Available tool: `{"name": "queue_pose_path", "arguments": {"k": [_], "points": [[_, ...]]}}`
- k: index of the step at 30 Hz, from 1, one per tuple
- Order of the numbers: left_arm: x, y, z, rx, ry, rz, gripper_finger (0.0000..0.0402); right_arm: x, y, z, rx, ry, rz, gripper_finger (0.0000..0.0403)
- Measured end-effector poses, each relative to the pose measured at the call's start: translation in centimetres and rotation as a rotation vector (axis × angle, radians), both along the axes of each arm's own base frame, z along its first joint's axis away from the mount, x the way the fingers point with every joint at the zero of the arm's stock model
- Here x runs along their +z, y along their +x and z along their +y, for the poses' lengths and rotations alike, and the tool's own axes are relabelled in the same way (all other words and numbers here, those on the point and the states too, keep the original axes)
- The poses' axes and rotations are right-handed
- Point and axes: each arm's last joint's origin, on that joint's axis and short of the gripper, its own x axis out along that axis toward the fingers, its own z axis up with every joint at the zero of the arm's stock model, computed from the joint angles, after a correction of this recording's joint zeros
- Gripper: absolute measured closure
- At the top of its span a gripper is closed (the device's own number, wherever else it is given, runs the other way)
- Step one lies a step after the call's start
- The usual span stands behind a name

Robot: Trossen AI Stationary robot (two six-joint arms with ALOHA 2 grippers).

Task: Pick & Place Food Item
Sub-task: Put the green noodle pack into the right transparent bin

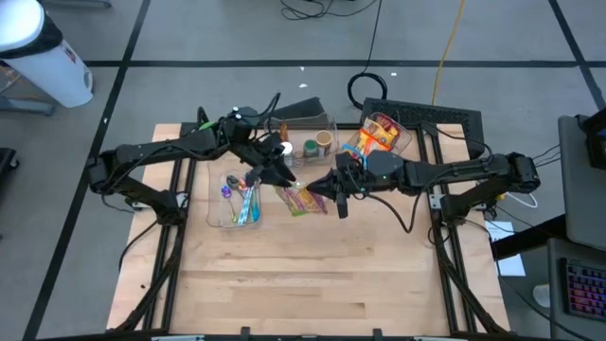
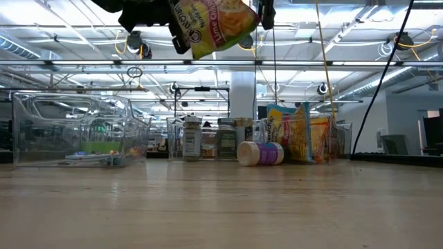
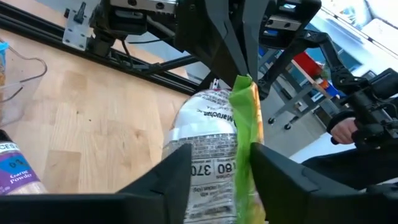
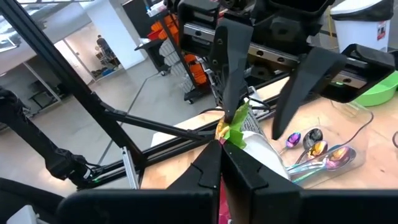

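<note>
Both arms meet over the middle of the wooden table (image 1: pixel 312 275). They hold one snack bag (image 1: pixel 305 199) between them, up in the air above the wood. In the low view the yellow bag (image 2: pixel 211 24) hangs high, well above the table top.

The right gripper (image 1: pixel 333 188) comes in from the right. Its jaws are pressed together on the green edge of the bag (image 4: pixel 235 127).

The left gripper (image 1: pixel 284 177) comes in from the left. Its two fingers (image 3: pixel 171 171) stand on either side of the bag (image 3: pixel 214 162), close to it, with the bag between them. The pictures do not show if they squeeze it tight.

A clear bin (image 1: pixel 235 201) sits on the left side of the table, just left of the bag. It holds shiny spoons (image 4: pixel 317 152).

At the far edge of the table, in the middle, stands another clear bin (image 1: pixel 317 128) with small jars (image 2: pixel 192 138). One jar (image 2: pixel 260 153) lies on its side on the table.

To the far right, a third clear bin (image 1: pixel 402 142) holds more snack bags (image 1: pixel 377 134).
</note>
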Motion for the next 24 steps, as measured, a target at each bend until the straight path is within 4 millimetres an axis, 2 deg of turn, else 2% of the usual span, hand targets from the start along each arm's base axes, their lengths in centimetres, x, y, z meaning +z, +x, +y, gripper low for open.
{"name": "queue_pose_path", "arguments": {"k": [11, 24], "points": [[-0.02, -0.13, 0.4, 0.017, 0.014, -0.006, 0.039, -0.19, -0.02, -0.09, -0.003, 0.0, 0.02, 0.0403], [0.05, -0.17, 0.41, 0.013, 0.039, -0.024, 0.0398, -0.17, -0.02, -0.08, -0.003, 0.003, 0.018, 0.0403]]}}
